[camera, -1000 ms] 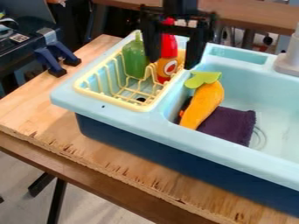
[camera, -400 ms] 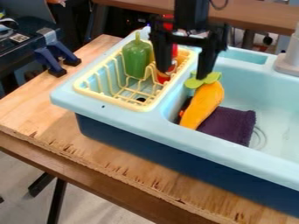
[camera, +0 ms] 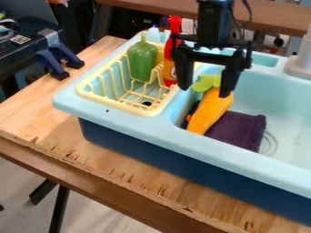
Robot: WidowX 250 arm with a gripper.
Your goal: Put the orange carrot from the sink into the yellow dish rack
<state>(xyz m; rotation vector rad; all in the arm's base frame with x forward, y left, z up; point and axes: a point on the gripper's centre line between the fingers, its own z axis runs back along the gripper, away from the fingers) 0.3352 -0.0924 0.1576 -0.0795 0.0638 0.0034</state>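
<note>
The orange toy carrot [camera: 211, 110] lies in the basin just below the gripper [camera: 204, 92], its leafy green top [camera: 207, 82] in the space between the two fingers. The gripper is open, its fingers spread well apart and pointing down, with nothing gripped. In the view, the right-hand finger overlaps the upper edge of the carrot; whether it touches the carrot cannot be told. The left-hand finger hangs in front of the strip between the basin and the dish rack. The carrot lies at a slant, leafy end nearest the gripper and narrow end down toward the front wall of the basin.

Below the gripper and to its right, a dark purple cloth [camera: 240, 131] lies on the basin floor, partly behind the carrot. A small red-orange item [camera: 189, 117] shows at the carrot's left edge, too little of it visible to name. Beyond the cloth, farther down and to the right, are the faint rings of a drain [camera: 268, 144].

To the left of the gripper, the pale yellow dish rack [camera: 112, 104] sits in the other compartment of the light blue sink [camera: 200, 147]. A red bottle [camera: 169, 55] stands upright just beside the left-hand finger, and a green toy bell pepper [camera: 142, 63] stands farther left. Well off to the gripper's right is a grey faucet base [camera: 298, 68]. The sink rests on a wooden tabletop [camera: 36, 116], with blue clamps [camera: 52, 64] at its far left edge.
</note>
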